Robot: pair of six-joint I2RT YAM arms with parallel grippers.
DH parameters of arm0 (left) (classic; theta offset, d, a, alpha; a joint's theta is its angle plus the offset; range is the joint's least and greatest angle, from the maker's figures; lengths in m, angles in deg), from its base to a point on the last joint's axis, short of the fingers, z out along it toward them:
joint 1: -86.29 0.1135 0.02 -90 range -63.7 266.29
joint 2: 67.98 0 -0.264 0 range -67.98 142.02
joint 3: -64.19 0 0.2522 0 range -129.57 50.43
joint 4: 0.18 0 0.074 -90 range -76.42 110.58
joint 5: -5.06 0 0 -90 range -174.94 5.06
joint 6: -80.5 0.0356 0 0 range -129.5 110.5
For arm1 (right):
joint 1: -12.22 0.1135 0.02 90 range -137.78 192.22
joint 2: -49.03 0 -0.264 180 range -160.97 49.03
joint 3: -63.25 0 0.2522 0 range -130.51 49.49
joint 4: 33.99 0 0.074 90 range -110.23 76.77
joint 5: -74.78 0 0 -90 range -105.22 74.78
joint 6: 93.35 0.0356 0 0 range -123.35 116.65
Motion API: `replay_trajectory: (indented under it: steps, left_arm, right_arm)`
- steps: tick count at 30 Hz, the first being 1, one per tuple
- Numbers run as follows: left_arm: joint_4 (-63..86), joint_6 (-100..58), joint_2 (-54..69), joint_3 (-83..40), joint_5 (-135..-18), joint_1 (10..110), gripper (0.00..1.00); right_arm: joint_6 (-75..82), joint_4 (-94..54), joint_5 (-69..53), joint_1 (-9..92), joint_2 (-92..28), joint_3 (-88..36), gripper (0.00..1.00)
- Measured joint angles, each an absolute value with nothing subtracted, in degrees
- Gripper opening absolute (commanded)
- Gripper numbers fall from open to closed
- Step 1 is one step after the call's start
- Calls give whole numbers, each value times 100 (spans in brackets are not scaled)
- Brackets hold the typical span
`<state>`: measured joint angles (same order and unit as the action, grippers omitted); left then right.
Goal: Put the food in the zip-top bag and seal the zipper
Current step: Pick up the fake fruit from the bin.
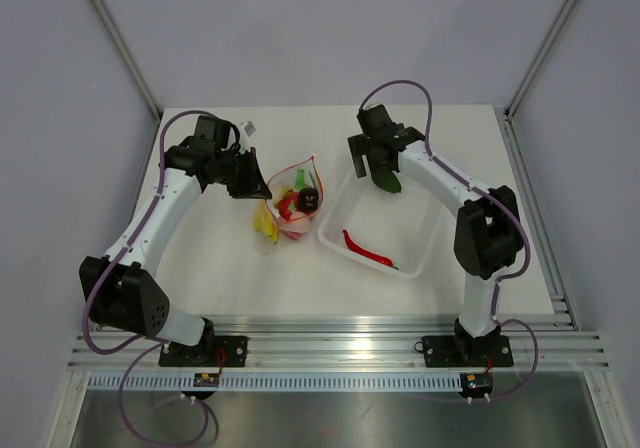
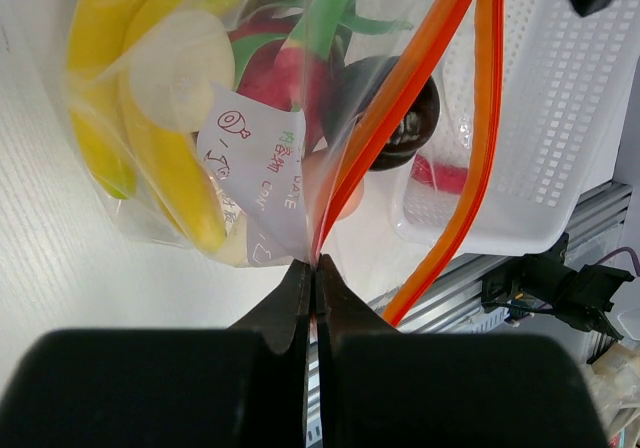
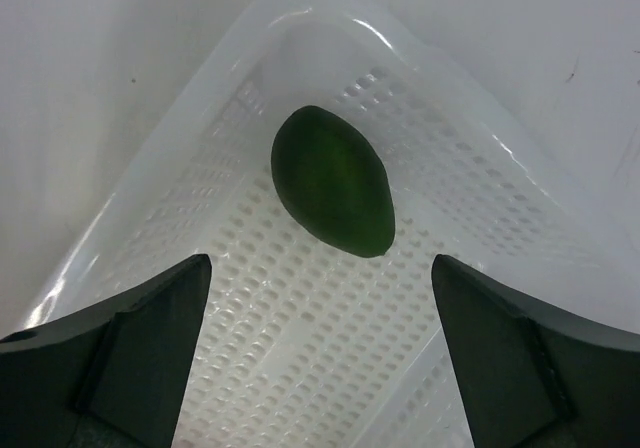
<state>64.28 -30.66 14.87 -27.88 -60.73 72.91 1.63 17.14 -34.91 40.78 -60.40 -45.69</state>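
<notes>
The zip-top bag [image 1: 296, 230] lies open at the table's middle. It holds the yellow banana [image 2: 150, 148], whitish piece [image 2: 180, 68], pink-red dragon fruit [image 2: 290, 78] and dark round fruit [image 2: 400, 118]. My left gripper [image 2: 316, 264] is shut on the bag's mouth edge at the orange-red zipper [image 2: 400, 93]; it also shows in the top view [image 1: 256, 186]. My right gripper [image 3: 320, 288] is open just above the dark green avocado [image 3: 333, 181], which lies in the tray's far corner [image 1: 388, 181]. The long red chilli [image 1: 366, 250] lies in the tray's near part.
The rigid clear perforated tray [image 1: 432, 230] stands right of the bag, close to it; it also shows in the left wrist view [image 2: 560, 98] and the right wrist view [image 3: 180, 198]. Metal rails [image 1: 330, 343] run along the near edge.
</notes>
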Motion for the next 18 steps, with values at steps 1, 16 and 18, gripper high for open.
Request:
replay_trajectory:
  steps: [1,16,18]
  left_arm:
    - [6428,-3066,1487,-2788,-6071,7289,0]
    - [6445,-3023,1487,-2788,-6069,7289,0]
    - [6443,-3023,1487,-2788,-6071,7286,0]
  right_arm:
    - [27,1714,-3491,4065,-6160,-4569,100]
    - [-1020,1191,-3217,3675,-7176,-4451,74]
    - [-1000,1078,-3126,3665,-7176,-4335,71]
